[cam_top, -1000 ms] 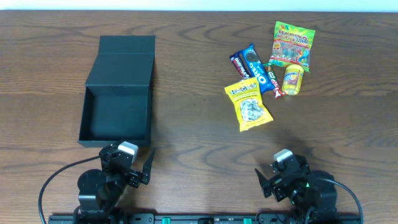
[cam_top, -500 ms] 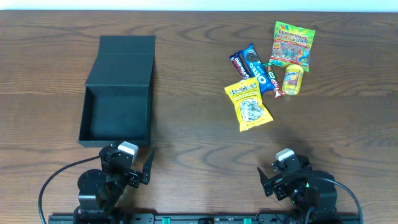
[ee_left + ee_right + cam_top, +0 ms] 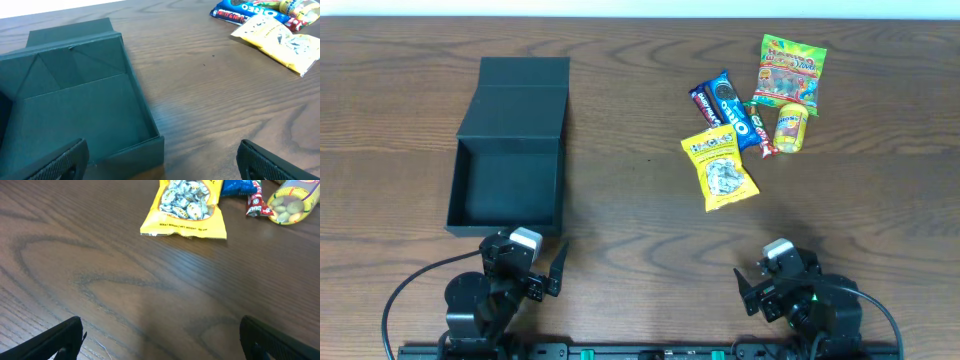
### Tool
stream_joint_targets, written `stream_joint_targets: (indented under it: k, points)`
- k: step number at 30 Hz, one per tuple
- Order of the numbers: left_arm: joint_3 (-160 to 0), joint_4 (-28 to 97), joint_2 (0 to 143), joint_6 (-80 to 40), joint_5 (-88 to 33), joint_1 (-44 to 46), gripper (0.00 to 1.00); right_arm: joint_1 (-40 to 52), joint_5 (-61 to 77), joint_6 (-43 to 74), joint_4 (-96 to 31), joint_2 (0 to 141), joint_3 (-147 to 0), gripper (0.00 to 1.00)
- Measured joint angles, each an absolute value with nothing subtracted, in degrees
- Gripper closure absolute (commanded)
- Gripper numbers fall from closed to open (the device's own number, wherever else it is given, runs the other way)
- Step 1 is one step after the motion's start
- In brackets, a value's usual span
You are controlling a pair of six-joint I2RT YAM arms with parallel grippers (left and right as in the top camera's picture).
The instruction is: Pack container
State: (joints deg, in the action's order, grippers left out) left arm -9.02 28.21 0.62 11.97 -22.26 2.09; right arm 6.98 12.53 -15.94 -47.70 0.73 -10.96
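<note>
While both arms sit low at the near edge, the left gripper [image 3: 165, 162] shows its jaws wide apart, and the right gripper [image 3: 165, 340] does too. The black cardboard container [image 3: 507, 190] lies open just ahead of the left arm, lid flap [image 3: 515, 95] laid back, nothing inside. It looks light and fairly stiff (thin walls would likely buckle under a hard pinch), so take the flap's free edge or a side wall. The yellow snack packet [image 3: 719, 168] and the Oreo pack [image 3: 730, 108] lie right together, over on the right.

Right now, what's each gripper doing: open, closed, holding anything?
Left gripper: open, holding nothing.
Right gripper: open, holding nothing.
</note>
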Motion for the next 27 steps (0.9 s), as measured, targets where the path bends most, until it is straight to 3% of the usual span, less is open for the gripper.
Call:
stream_joint_targets:
  k: [10, 20, 27]
  points:
    - [-9.02, 28.23, 0.62, 9.54, -22.28, 2.09, 0.05, 6.98, 12.51, -15.94, -47.7, 0.73, -10.96, 0.01]
    - [-9.02, 28.23, 0.62, -15.33, -22.26, 2.09, 0.05, 6.98, 12.36, -15.94, -47.68, 0.73, -10.96, 0.01]
    - [-9.02, 28.21, 0.62, -21.28, -22.26, 2.09, 0.05, 6.98, 12.34, -15.94, -47.7, 0.73, -10.96, 0.01]
